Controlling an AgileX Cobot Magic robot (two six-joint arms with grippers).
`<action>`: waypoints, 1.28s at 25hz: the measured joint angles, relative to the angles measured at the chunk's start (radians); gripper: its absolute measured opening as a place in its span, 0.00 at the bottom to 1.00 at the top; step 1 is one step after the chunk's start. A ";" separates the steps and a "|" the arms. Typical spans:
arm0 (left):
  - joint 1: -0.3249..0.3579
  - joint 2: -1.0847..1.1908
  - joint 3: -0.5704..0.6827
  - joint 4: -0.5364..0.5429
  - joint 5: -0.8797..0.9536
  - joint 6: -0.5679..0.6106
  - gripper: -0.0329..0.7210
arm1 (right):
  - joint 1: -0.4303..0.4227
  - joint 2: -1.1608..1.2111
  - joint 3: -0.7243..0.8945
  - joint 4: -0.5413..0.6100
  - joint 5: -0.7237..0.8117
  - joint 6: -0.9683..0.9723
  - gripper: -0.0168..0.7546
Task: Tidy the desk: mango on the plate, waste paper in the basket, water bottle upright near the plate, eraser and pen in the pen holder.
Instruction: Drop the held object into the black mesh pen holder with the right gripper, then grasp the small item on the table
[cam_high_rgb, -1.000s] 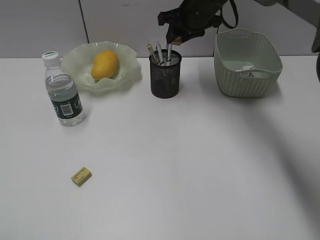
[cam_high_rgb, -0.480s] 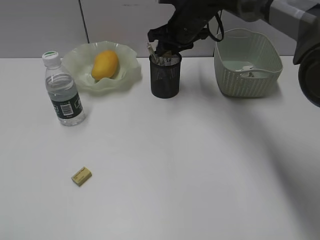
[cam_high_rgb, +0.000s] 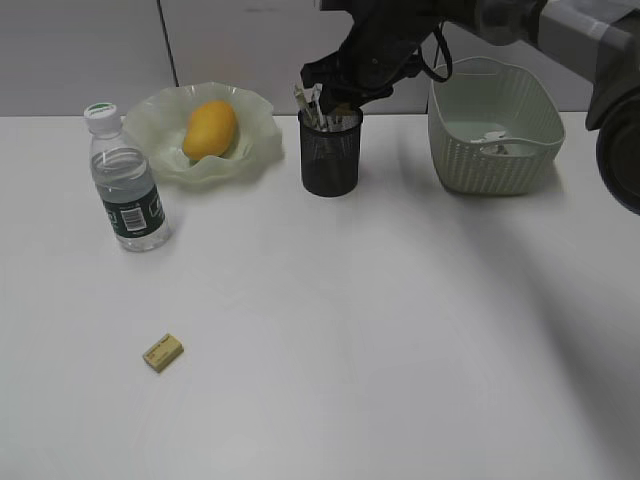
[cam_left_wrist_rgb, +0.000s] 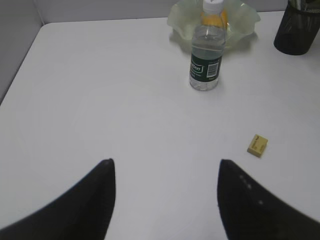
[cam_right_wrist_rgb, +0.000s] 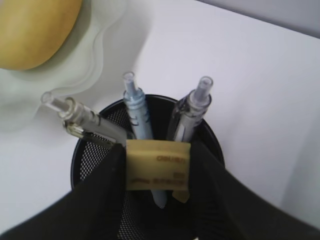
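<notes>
My right gripper (cam_right_wrist_rgb: 157, 150) is shut on a yellow eraser (cam_right_wrist_rgb: 157, 171), holding it in the mouth of the black mesh pen holder (cam_right_wrist_rgb: 87, 155) among three pens (cam_right_wrist_rgb: 137, 112). In the exterior view it (cam_high_rgb: 335, 95) hangs right over the holder (cam_high_rgb: 330, 160). A second eraser (cam_high_rgb: 163, 352) lies on the desk at front left. The mango (cam_high_rgb: 210, 128) rests in the ruffled plate (cam_high_rgb: 160, 150). Beside the plate the water bottle (cam_high_rgb: 125, 185) stands upright. Waste paper (cam_high_rgb: 497, 143) lies in the basket (cam_high_rgb: 495, 165). My left gripper (cam_left_wrist_rgb: 165, 170) is open above bare desk.
The left wrist view shows the bottle (cam_left_wrist_rgb: 206, 55), the loose eraser (cam_left_wrist_rgb: 257, 145) to the right of my fingers, and the desk's left edge (cam_left_wrist_rgb: 25, 55). A grey wall runs behind the desk.
My right gripper has come down and slightly left with the eraser, from above the pen holder to its mouth. Nothing else has moved.
</notes>
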 joint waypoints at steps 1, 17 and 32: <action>0.000 0.000 0.000 0.000 0.000 0.000 0.69 | 0.000 0.000 0.000 -0.001 0.000 0.000 0.44; 0.000 0.000 0.000 0.000 0.000 0.000 0.69 | 0.000 0.000 -0.072 -0.002 0.124 -0.009 0.69; 0.000 0.000 0.000 0.000 0.000 0.000 0.69 | -0.034 -0.169 -0.201 -0.052 0.376 0.050 0.61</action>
